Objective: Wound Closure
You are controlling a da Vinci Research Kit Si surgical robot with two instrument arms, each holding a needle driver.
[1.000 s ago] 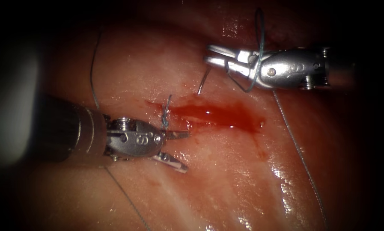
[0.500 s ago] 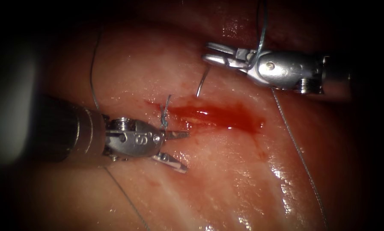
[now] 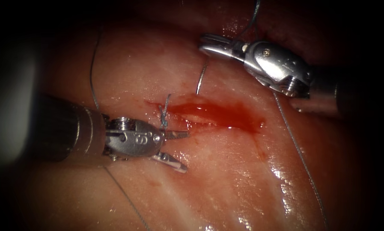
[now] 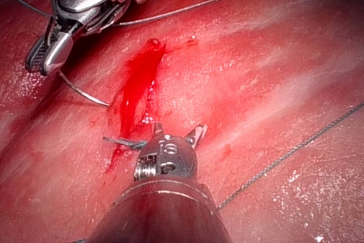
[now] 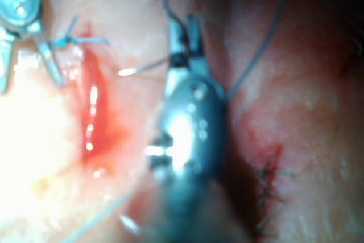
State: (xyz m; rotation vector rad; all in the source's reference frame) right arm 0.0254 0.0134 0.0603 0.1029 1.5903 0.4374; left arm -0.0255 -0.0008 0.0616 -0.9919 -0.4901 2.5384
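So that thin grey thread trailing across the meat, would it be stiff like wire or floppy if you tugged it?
Probably floppy: the thread lies in loose curves over the tissue, following its surface. Likely slippery too, since that surface glistens wet. The needle, held by the right tool above the cut, keeps its curve, so it looks rigid.

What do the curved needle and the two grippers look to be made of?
The needle, held by the right gripper above the cut with its tip against the tissue, looks like polished steel: thin, bright glint. Both grippers, including the open, empty left gripper, look like brushed metal: silvery sheen.
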